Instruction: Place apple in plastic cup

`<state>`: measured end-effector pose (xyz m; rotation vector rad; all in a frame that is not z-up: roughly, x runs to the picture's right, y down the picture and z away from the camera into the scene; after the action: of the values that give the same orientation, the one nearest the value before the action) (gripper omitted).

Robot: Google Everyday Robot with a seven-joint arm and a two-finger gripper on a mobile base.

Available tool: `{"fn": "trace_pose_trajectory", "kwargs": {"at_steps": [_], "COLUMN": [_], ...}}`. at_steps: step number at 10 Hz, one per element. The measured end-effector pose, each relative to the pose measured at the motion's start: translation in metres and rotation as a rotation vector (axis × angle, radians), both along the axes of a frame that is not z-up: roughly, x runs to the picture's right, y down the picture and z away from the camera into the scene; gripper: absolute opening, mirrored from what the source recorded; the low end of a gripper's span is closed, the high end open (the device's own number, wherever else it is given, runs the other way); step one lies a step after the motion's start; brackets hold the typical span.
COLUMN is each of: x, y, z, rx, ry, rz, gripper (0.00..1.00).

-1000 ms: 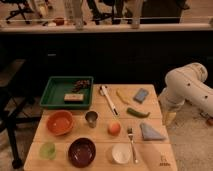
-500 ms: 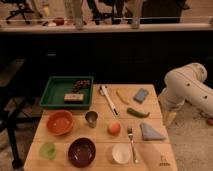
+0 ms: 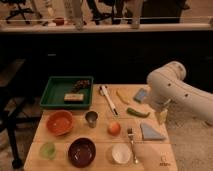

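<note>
The apple, small and orange-red, lies on the wooden table near its middle. The plastic cup, short and translucent light green, stands at the front left corner. My white arm reaches in from the right, and the gripper hangs over the table's right edge, well to the right of the apple and far from the cup. It is open and holds nothing.
A green tray with small items sits at the back left. An orange bowl, metal cup, dark bowl, white cup and fork surround the apple. A green vegetable and blue-grey cloth lie near the gripper.
</note>
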<state>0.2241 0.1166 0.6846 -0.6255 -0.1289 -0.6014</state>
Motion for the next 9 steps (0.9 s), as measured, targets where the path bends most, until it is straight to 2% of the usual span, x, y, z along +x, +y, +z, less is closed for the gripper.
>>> {"fn": "trace_pose_trajectory", "kwargs": {"at_steps": [1,3,4,6,7,9], "x": [-0.006,-0.021,-0.029,-0.035,-0.039,-0.041], "y": [0.002,0.009,0.012,0.017,0.018,0.019], "z": [-0.001,-0.005,-0.009,-0.014,-0.016,-0.017], "rx": [-0.016,-0.073,-0.093,-0.116,-0.122,-0.125], "ry": [-0.057,-0.241,-0.328,-0.442,-0.481,-0.507], "rz": [-0.077,-0.270,-0.339,-0.427,-0.458,-0.477], "gripper": [0.80,0.80,0.80,0.80,0.80,0.80]}}
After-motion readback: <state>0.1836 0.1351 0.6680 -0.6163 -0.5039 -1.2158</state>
